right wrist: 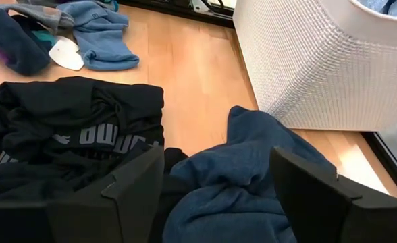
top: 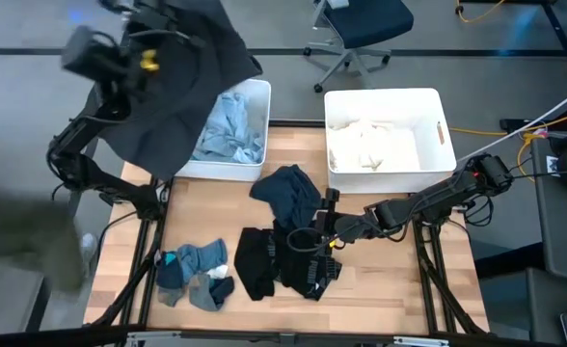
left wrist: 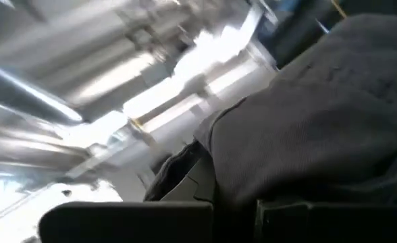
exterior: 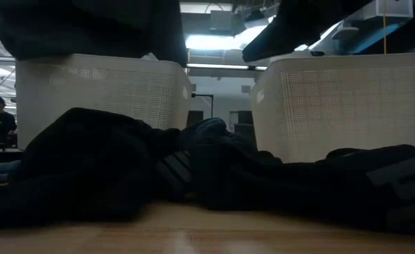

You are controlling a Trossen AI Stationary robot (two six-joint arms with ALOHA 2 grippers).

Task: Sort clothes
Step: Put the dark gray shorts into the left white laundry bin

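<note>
A large dark grey fabric garment is held aloft by the left gripper, fingers pressed together on a pinch of cloth; it hangs above and partly over the left white rectangular plastic bin, where pale blue fabric lies. It is judged soft, limp and light, draping freely from a single pinch; a fold gathered near an edge should hold it, though slip is possible if only one layer is caught.

The right gripper is spread wide, well above the wooden table, its fingers to either side of a crumpled dark blue garment. A raised fold at the heap's crest is judged the best hold. A black printed garment lies touching it and could be dragged along. Small grey-blue socks lie at the table's front left. White cloth sits in the right white bin.
</note>
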